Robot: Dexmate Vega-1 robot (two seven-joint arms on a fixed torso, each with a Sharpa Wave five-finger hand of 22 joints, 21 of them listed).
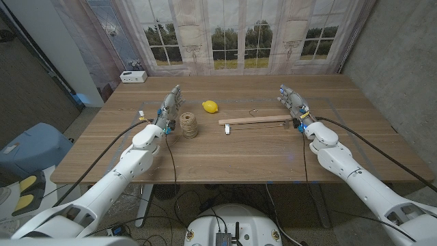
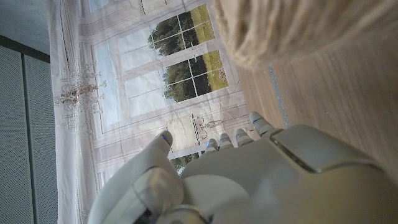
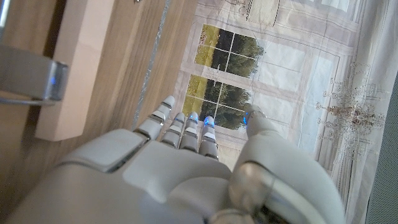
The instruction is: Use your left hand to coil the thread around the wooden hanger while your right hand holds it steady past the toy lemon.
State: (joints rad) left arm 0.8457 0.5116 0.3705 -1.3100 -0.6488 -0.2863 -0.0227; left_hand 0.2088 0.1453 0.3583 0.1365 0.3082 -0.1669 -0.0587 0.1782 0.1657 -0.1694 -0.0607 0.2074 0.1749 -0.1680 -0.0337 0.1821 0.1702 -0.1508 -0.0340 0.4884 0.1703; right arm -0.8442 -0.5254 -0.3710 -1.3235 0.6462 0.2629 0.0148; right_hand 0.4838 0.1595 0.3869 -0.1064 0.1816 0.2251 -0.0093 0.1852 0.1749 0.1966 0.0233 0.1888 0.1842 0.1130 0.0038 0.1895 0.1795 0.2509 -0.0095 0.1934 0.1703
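Fingers of the left hand reach forward over the table, lying side by side and only slightly apart, with nothing between them. The spool of thread stands upright just beside this hand, on its inner side near the wrist end of the palm; whether the hand touches it cannot be told from the head view. In the left wrist view the fingertips line up close together with the thumb set off to one side, all of them empty, and the spool looms blurred beside the hand. The right hand likewise stretches its fingers forward, nearly straight and a little apart, holding nothing. The hanger lies flat on the table just beside this hand's inner side, its near end close to the heel of the palm, and contact cannot be judged. The right wrist view shows the fingertips close together, the thumb apart, and the hand empty, with the pale wood of the hanger alongside the fingers. The lemon sits between the two hands, nearer the left fingers, apart from both spool and hanger.
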